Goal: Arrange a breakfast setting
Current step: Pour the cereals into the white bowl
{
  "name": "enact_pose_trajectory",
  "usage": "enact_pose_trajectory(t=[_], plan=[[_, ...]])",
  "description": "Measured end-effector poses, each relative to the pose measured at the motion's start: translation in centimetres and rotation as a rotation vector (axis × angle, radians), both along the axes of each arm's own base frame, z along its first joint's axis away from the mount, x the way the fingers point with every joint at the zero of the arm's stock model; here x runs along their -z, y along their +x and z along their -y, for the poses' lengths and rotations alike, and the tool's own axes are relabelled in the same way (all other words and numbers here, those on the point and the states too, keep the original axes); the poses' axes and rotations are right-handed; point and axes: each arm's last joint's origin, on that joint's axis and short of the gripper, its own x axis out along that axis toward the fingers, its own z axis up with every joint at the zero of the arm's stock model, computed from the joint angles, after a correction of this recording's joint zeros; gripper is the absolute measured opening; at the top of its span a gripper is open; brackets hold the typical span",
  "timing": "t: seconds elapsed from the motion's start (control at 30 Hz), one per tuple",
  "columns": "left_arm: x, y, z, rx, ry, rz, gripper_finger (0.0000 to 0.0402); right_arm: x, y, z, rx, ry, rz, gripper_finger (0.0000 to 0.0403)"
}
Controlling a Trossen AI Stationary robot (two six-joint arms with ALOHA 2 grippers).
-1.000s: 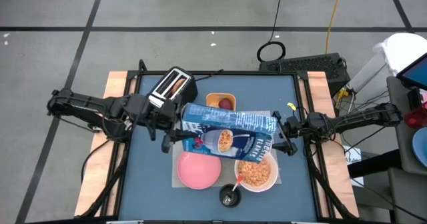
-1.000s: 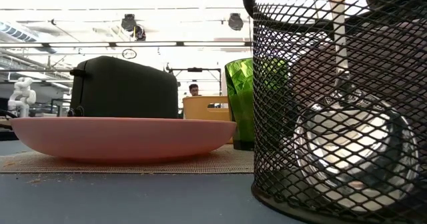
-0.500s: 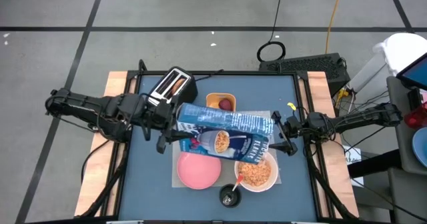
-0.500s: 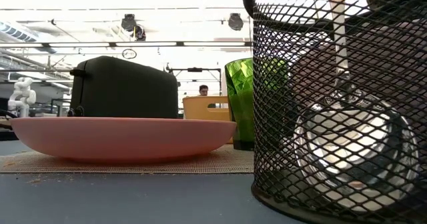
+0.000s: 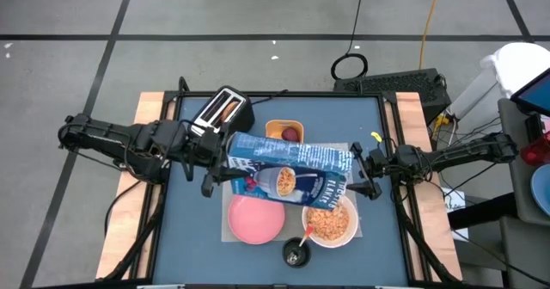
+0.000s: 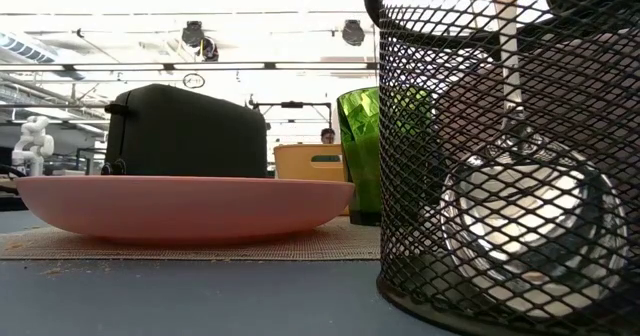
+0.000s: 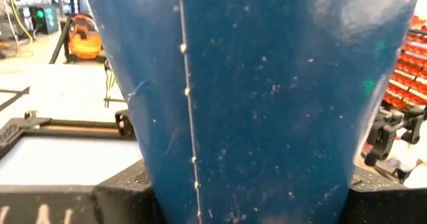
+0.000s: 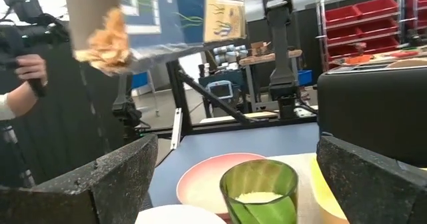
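The blue cereal box (image 5: pixel 292 167) lies lifted on its side above the table, its open end (image 8: pixel 100 34) over the white bowl (image 5: pixel 331 224). My left gripper (image 5: pixel 222 172) is shut on the box's other end. My right gripper (image 5: pixel 361 179) is open and empty by the box's open end. The pink plate (image 5: pixel 255 218) rests on a mat. The green cup (image 8: pixel 259 187) stands beside the plate. The dark-red fruit (image 5: pixel 291 134) lies in the orange tray (image 5: pixel 277 126). The red-handled spoon (image 5: pixel 308 234) stands in a black mesh holder (image 5: pixel 296 254). Toast sits in the toaster (image 5: pixel 222 110). My left gripper pinches the cereal box's closed end (image 7: pixel 253 184) between its two fingers (image 7: pixel 113 197), one on each side. The fingers come level from the table's left and lie along the box. The box is lifted clear, lying on its side, its open end over the bowl.
The black-and-silver toaster stands at the far left of the table. The mesh holder stands at the near edge, right in front of the low camera. A person (image 8: pixel 27 71) holding a camera stands beyond the table.
My left gripper has gone a little toward the table's left edge with the box's closed end; the box stays lifted on its side over the bowl.
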Motion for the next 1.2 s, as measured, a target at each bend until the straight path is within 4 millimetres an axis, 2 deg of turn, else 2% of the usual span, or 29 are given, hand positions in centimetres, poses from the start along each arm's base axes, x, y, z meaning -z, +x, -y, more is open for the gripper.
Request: enact_pose_trajectory(t=[0.33, 0.67, 0.87, 1.0, 1.2], plan=[[-0.5, 0.0, 0.0, 0.0, 0.005, 0.049, 0.0223, 0.1, 0.4, -0.3, 0.079, 0.058, -0.009, 0.0393], [-0.9, 0.0, 0.0, 0.0, -0.002, 0.091, 0.0223, 0.6, 1.5, -1.8, 0.072, -0.027, 0.012, 0.0393], [-0.9, 0.0, -0.1, -0.031, 0.009, 0.093, 0.0223, -1.0, 4.2, -3.2, 0.062, -0.143, 0.008, 0.0393], [-1.1, 0.1, -0.1, -0.052, 0.01, 0.114, 0.0223, -2.4, 5.9, -3.5, 0.152, -0.145, 0.018, 0.0393], [-1.4, 0.0, -0.2, -0.064, 0.034, 0.156, 0.0223, -4.3, 7.0, -3.8, 0.171, -0.162, 0.116, 0.0393]])
